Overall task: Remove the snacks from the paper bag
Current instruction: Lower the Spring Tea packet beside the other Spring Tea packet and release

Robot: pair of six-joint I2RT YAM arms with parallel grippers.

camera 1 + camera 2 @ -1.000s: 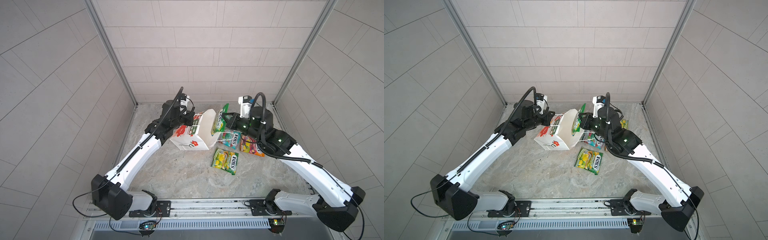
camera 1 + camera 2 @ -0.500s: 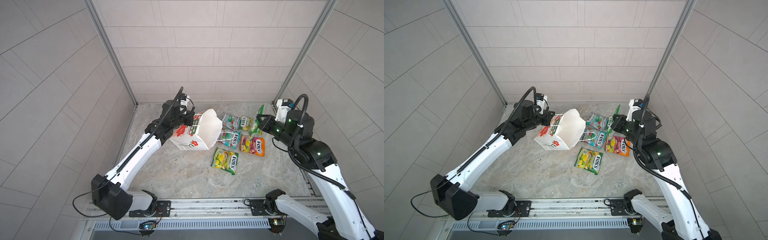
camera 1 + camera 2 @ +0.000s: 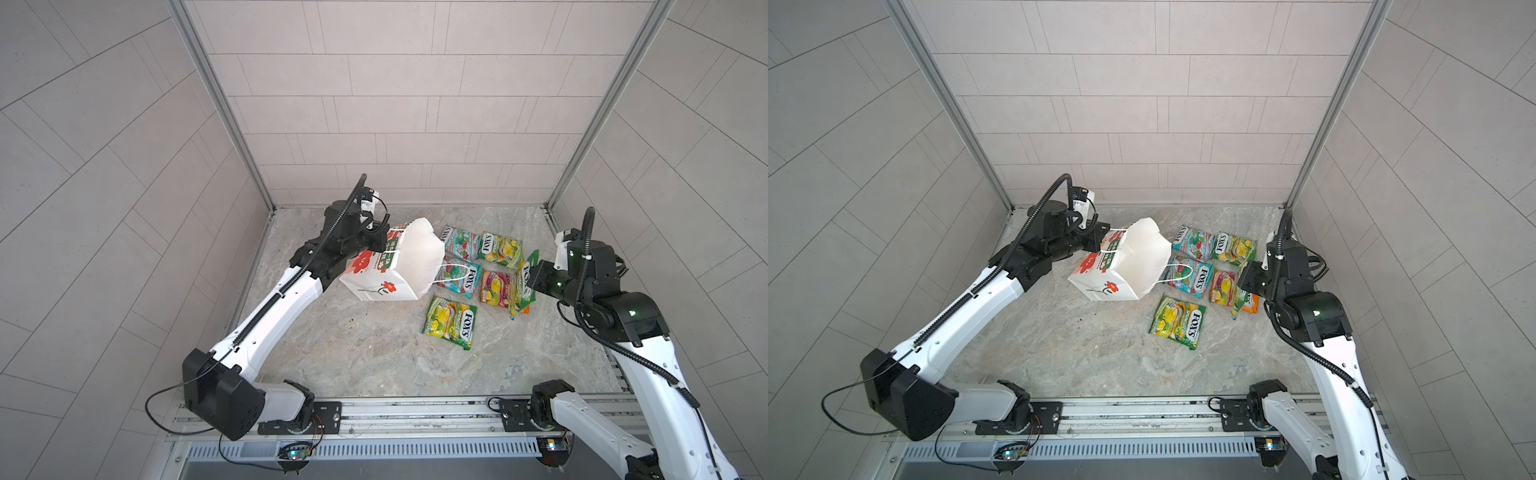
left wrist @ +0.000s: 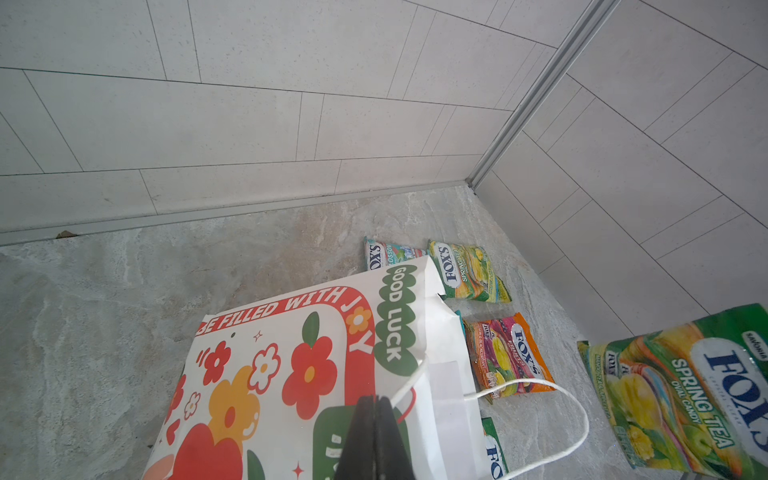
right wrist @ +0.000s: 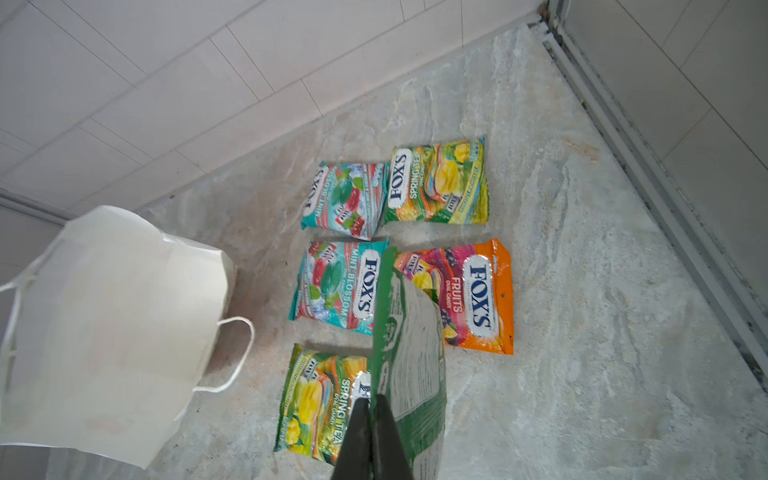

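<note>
Left tool: your left gripper [image 4: 375, 400] has its black jaws pressed together on the printed rim of the tall white paper gift bag with cord handles and red flowers [image 3: 386, 276].
Bag: you have it at the centre of both top views, tilted, with its mouth turned toward the right of the frame. One cord handle [image 5: 252, 336] hangs free.
Right tool: your right gripper [image 5: 371, 402] is pinching the edge of a flat glossy green-yellow FOX'S candy packet [image 5: 409, 353].
Held packet: it hangs on edge, right of centre, in front of the orange-red packet [image 3: 494, 289]. You cannot tell whether its lower corner touches the marbled grey tabletop [image 3: 365, 357].
Upper row: a teal packet [image 3: 459, 243] and a green-yellow packet [image 3: 498, 249] lie flat, side by side.
Middle row: a second teal packet [image 3: 459, 280] lies just right of the bag's mouth, beside the orange-red one.
Lower: a third green-yellow packet [image 3: 451, 326] lies flat, alone below them.
</note>
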